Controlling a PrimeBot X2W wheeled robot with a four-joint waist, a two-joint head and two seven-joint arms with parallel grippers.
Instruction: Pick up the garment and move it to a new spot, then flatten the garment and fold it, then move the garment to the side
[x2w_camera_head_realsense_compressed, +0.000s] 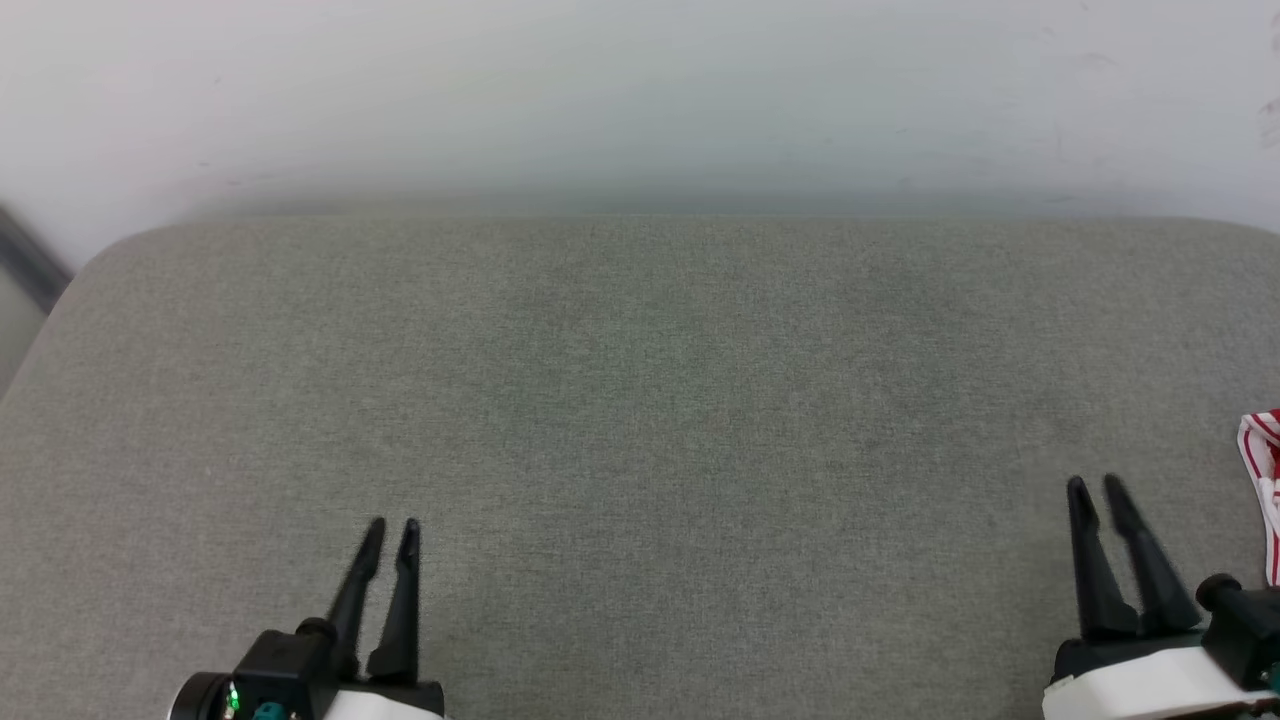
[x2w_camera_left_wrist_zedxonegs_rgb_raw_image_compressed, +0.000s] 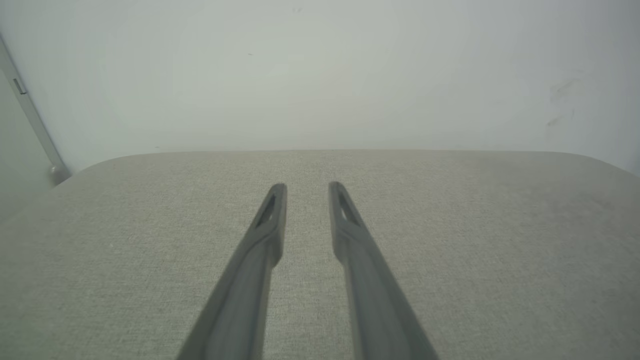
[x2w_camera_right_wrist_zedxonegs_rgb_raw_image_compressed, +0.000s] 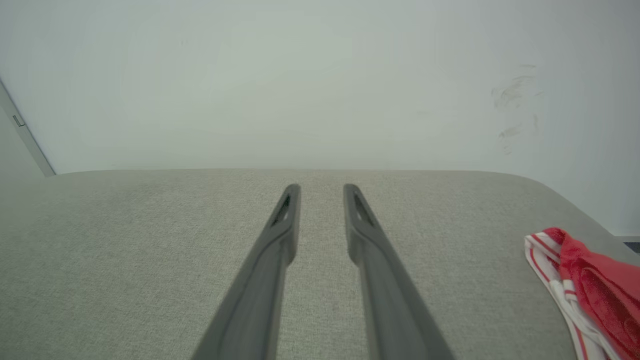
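A bunched edge of the garment (x2w_camera_head_realsense_compressed: 1265, 450), red with white-and-red striped trim, lies at the far right edge of the grey fabric surface (x2w_camera_head_realsense_compressed: 640, 380). The right wrist view shows the garment (x2w_camera_right_wrist_zedxonegs_rgb_raw_image_compressed: 595, 285) at its lower right, crumpled and cut off by the frame. My right gripper (x2w_camera_head_realsense_compressed: 1095, 485) stands just left of it, apart from it, fingers narrowly parted and empty. Between the fingers of the right gripper (x2w_camera_right_wrist_zedxonegs_rgb_raw_image_compressed: 322, 187) only bare fabric shows. My left gripper (x2w_camera_head_realsense_compressed: 392, 527) is at the lower left, likewise open and empty, as the left gripper (x2w_camera_left_wrist_zedxonegs_rgb_raw_image_compressed: 307, 186) shows over bare surface.
A pale wall (x2w_camera_head_realsense_compressed: 640, 90) rises directly behind the surface's far edge. The surface's rounded far-left corner (x2w_camera_head_realsense_compressed: 110, 250) drops off beside a dark grey strip (x2w_camera_head_realsense_compressed: 30, 265). Its far-right corner (x2w_camera_right_wrist_zedxonegs_rgb_raw_image_compressed: 560, 195) rounds off behind the garment.
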